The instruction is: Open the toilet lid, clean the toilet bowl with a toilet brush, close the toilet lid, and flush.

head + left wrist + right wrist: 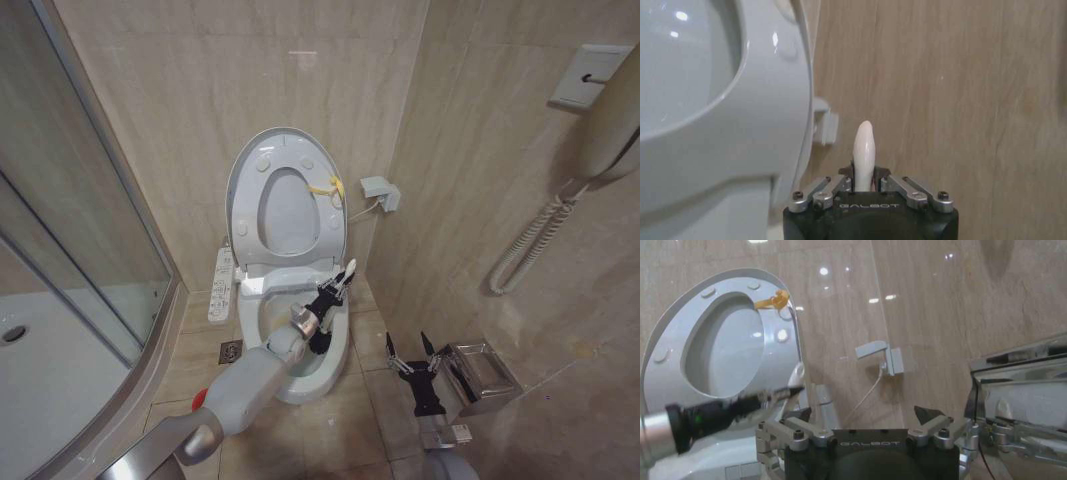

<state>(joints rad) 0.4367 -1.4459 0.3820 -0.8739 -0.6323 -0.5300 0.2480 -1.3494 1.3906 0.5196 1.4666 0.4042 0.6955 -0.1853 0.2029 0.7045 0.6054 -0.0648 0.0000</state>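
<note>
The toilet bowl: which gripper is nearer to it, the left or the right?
Left. The left gripper is over the toilet bowl, holding the toilet brush; the right gripper hangs beside it, fingers open.

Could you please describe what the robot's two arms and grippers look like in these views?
The left arm has a smooth light-grey shell with a red accent near its base and a silver wrist. The left gripper and the right gripper are black, with silver bolted finger links and "GALBOT" lettering on the body.

A tiled bathroom, probably a hotel's: toilet bowl (300,375), glass shower enclosure (70,250), wall hair dryer on the right.
</note>
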